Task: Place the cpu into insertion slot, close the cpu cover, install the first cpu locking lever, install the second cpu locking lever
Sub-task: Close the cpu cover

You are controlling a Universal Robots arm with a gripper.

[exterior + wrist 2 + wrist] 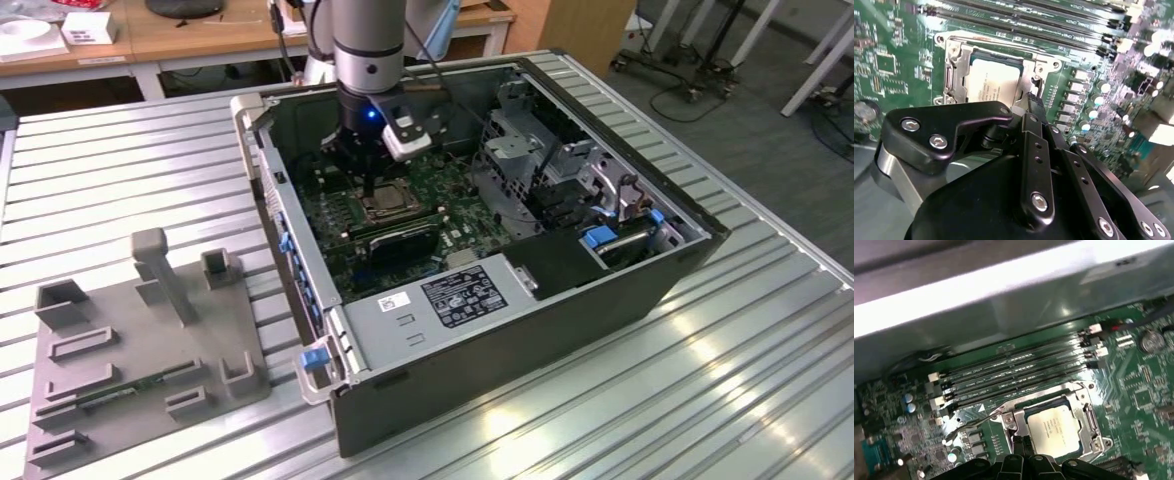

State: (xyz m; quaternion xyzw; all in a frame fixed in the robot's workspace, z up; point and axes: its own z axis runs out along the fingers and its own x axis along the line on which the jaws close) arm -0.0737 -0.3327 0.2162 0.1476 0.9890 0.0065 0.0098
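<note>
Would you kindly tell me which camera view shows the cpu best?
The first wrist view: the cpu lies in its socket with its pale top in plain sight. In the second wrist view the gripper hides its near edge. In the exterior view it is a small pale square below the arm.

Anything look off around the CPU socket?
Mostly fine: the cpu sits square within the cpu cover. One oddity in the first wrist view: a thin wire lever beside it sticks out across the board, seemingly unlatched. The claw is at the cover's edge.
</note>
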